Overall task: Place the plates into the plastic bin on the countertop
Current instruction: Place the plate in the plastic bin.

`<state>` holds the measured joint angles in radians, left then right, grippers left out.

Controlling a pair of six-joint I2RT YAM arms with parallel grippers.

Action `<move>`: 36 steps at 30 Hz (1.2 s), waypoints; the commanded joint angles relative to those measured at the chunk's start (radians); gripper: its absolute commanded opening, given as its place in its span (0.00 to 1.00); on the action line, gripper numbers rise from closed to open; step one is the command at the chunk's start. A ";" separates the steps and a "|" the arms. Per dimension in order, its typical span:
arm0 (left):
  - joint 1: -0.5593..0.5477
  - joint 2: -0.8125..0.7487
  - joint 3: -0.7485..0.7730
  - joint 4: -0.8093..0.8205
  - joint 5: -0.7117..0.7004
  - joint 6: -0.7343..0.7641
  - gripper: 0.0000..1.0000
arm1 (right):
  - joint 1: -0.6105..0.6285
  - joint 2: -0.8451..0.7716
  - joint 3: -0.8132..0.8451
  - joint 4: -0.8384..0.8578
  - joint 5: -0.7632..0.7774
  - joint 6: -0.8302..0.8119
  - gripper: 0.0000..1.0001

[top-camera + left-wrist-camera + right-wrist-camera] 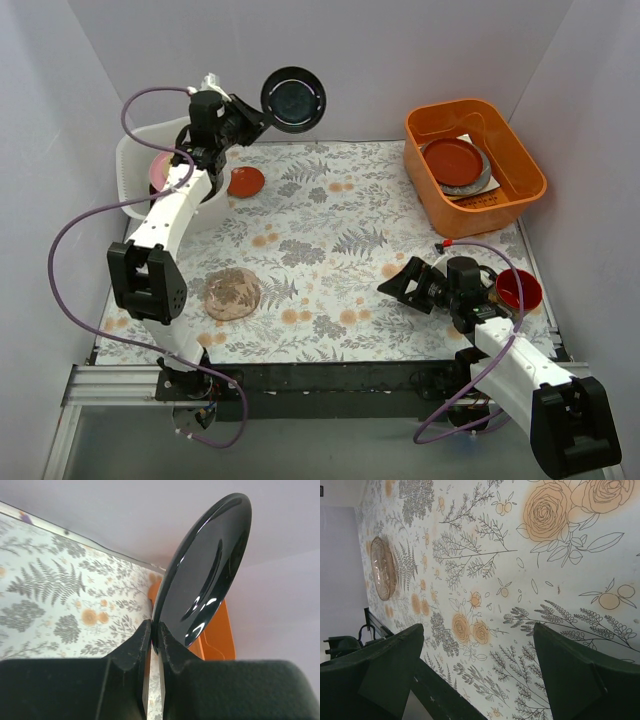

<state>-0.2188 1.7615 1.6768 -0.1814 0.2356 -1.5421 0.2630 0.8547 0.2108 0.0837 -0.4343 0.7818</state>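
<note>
My left gripper [258, 115] is shut on the rim of a black round plate [293, 99] and holds it upright in the air at the back, just right of the white plastic bin [132, 158]. In the left wrist view the glossy black plate [205, 570] stands edge-on between my fingers [134, 645]. A pink plate [160, 172] lies in the bin, partly hidden by the arm. An orange-red plate [246, 181] and a brownish floral plate [232, 294] lie on the countertop [340, 250]. My right gripper [403, 284] is open and empty, low over the countertop [530, 570]; the brownish plate [383, 568] shows far left.
An orange tub [475, 162] at the back right holds a red-brown plate [453, 160] on other dishes. A red mug [518, 289] stands by the right arm. Grey walls close in on three sides.
</note>
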 commanded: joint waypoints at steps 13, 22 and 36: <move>0.413 -0.266 -0.207 -0.116 0.094 0.007 0.00 | -0.002 0.003 -0.014 0.034 -0.001 -0.009 0.98; 0.532 -0.235 -0.321 -0.115 0.119 -0.042 0.00 | -0.002 0.007 -0.007 0.033 -0.001 -0.006 0.98; 0.547 -0.122 -0.345 -0.101 -0.073 -0.069 0.00 | -0.004 0.020 -0.004 0.041 0.000 -0.010 0.98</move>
<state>0.3195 1.6230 1.3155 -0.3119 0.2356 -1.5963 0.2630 0.8715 0.1925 0.0898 -0.4362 0.7818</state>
